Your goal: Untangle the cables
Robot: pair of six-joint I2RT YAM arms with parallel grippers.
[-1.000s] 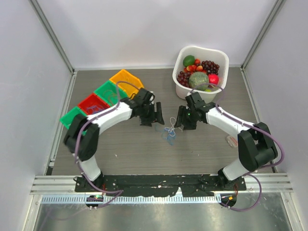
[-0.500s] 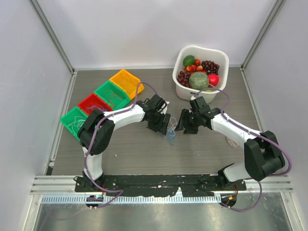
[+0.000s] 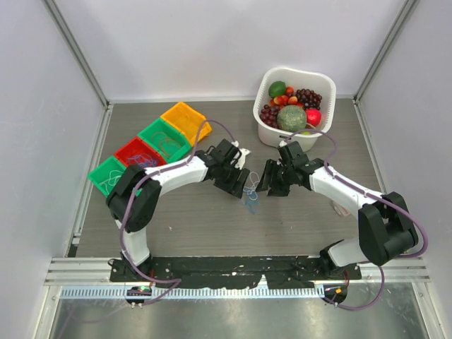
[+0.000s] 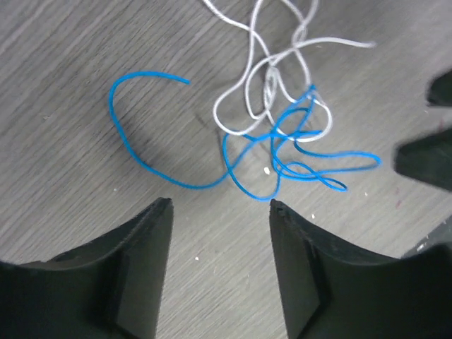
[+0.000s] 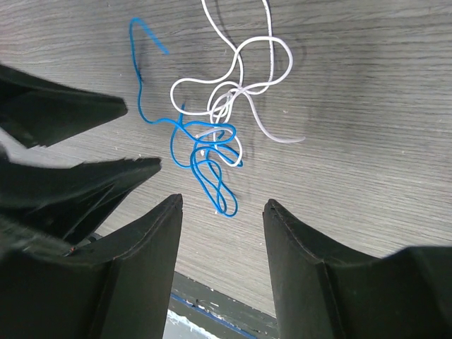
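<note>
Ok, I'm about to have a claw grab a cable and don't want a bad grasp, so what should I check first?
Left claw open: ok, jaws apart, empty.
Right claw open: ok, empty.
Blue cable free of white cable: not ok, they cross in one knot.
Blue free end reachable: ok, it lies alone, away from the knot.
A cable between either claw's jaws: not ok, both sit short of the strands.
Clearance between claws: cannot tell, they look close from above.

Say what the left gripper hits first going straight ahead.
The left gripper likely meets the blue cable, looped just ahead of its open jaws; the white cable lies farther on. Height above the table unclear.
</note>
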